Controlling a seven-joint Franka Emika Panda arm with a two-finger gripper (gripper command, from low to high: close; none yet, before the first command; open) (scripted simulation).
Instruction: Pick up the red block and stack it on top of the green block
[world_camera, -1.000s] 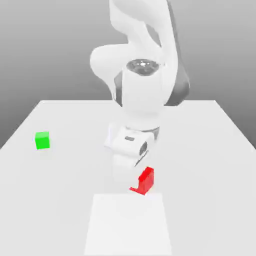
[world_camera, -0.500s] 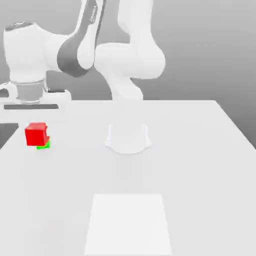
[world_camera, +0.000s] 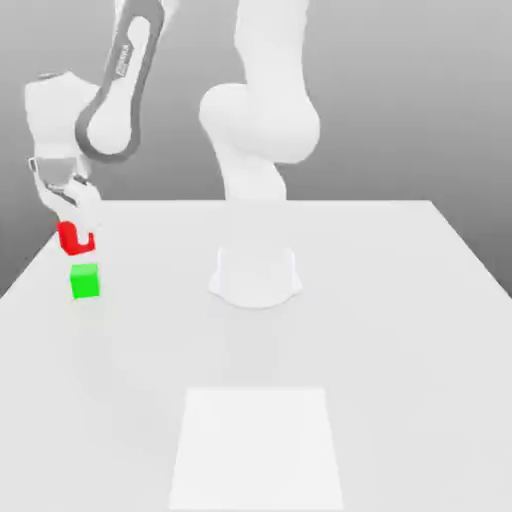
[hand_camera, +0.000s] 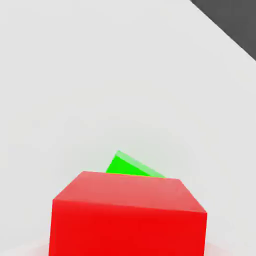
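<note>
While the hand (world_camera: 72, 222) clamps the red block (world_camera: 73, 239) above the green block (world_camera: 85, 282), the white table (world_camera: 400, 330) meets grey backdrop.

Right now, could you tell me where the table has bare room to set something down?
Most of the white table is bare: everything from the arm's round base to the exterior view's right, and the front strip. Crowded spot: the far-left corner, where the matte green cube sits under the gripper-held red cube.
</note>
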